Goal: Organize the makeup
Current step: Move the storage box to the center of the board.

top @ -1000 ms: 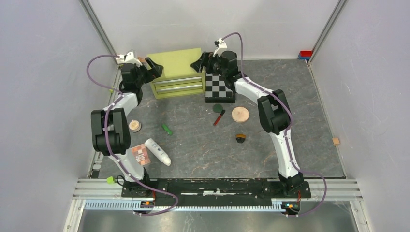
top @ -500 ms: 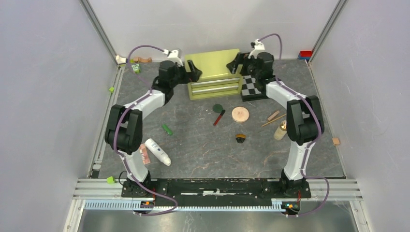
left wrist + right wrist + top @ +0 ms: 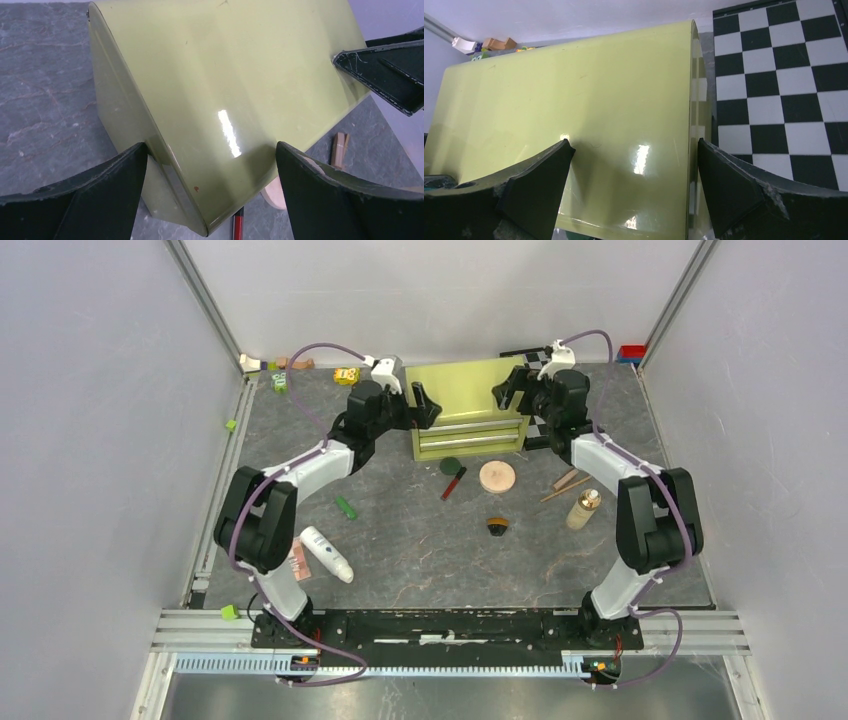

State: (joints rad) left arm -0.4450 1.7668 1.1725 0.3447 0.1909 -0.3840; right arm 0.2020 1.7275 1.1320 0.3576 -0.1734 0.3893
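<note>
- Evidently, both arms are shifting the green drawer cabinet point(image 3: 468, 400) rightward; it is now sitting between the grippers.
- Left gripper point(image 3: 428, 408) and right gripper point(image 3: 507, 390) are standing fully open, each straddling a cabinet end and clamping nothing.
- Dark green disc point(image 3: 450, 464), red stick point(image 3: 453, 483) and round peach compact point(image 3: 497, 477) are lying just in front of the grippers, beside the cabinet front.
- Storage is nearing the makeup, but nothing looks stowed yet.

One drawer chest point(image 3: 468, 390), one checkerboard point(image 3: 784, 85), one white tube point(image 3: 327, 554), one red stick point(image 3: 453, 483), one peach compact point(image 3: 497, 477), one green disc point(image 3: 450, 464), one beige bottle point(image 3: 583, 508), two wooden sticks point(image 3: 566, 480).
</note>
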